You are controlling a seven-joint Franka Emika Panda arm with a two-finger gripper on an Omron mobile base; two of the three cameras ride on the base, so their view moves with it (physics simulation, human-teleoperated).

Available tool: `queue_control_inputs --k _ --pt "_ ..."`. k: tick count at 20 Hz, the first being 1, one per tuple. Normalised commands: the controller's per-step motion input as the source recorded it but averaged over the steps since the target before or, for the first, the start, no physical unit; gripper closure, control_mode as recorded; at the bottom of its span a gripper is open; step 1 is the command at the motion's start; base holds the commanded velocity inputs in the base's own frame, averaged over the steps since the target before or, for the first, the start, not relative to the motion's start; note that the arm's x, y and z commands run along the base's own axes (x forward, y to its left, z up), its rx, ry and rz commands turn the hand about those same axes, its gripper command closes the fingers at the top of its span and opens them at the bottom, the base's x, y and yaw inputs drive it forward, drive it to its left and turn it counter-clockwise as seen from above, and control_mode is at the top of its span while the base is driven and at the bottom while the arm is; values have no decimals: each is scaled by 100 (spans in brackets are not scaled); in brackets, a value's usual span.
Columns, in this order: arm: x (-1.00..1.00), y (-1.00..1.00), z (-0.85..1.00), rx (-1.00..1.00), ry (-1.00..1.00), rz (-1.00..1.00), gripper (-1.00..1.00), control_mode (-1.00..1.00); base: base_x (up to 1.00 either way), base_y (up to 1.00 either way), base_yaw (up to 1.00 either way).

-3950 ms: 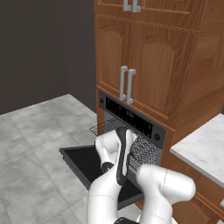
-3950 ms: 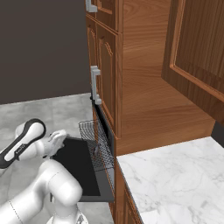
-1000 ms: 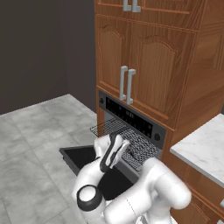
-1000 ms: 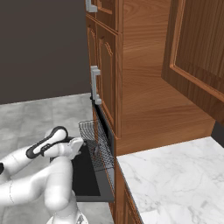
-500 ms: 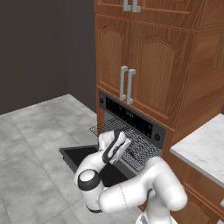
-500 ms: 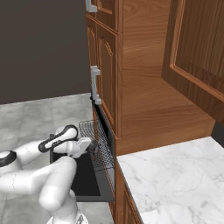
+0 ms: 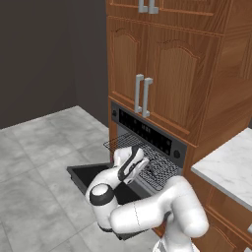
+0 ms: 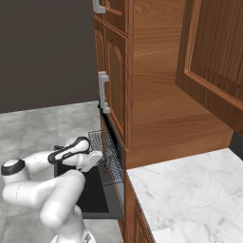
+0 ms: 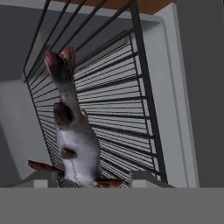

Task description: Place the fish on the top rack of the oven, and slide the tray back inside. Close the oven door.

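The oven (image 7: 147, 130) stands with its door (image 7: 86, 179) folded down flat, and the top rack (image 7: 165, 165) is pulled out over it. My gripper (image 7: 146, 169) reaches in at the rack's front edge. From the right side, the gripper (image 8: 97, 159) sits just in front of the rack (image 8: 111, 161), above the door (image 8: 95, 194). In the hand view the fish (image 9: 76, 140) lies lengthwise between the tips of my gripper (image 9: 94, 177), tail pointing away, with the rack's bars (image 9: 118, 113) behind it. Its fins reach the tips. I cannot tell whether the jaws press on its body.
Wooden cabinet doors with steel handles (image 7: 142, 93) rise above the oven. A white marble counter (image 7: 226, 162) (image 8: 190, 194) runs to the right. Grey tiled floor (image 7: 34, 147) spreads out on the left of the open door.
The hand has pushed forward to the rack's front edge while the elbow swung lower and to the left. The oven door stays where it was, but the rack has slid slightly into the oven.
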Motion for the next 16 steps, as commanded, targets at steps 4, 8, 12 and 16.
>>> queue_control_inputs --k 4,8,12,16 --pt "0 75 -65 -8 -8 -6 -100 -100 0 0 0" --pt "4 64 -53 -8 -4 -8 -100 -100 0 0 0" --pt "20 53 -43 -8 -1 -8 -100 -100 0 0 0" --pt "33 24 -34 -10 0 -8 -100 -100 0 0 0"
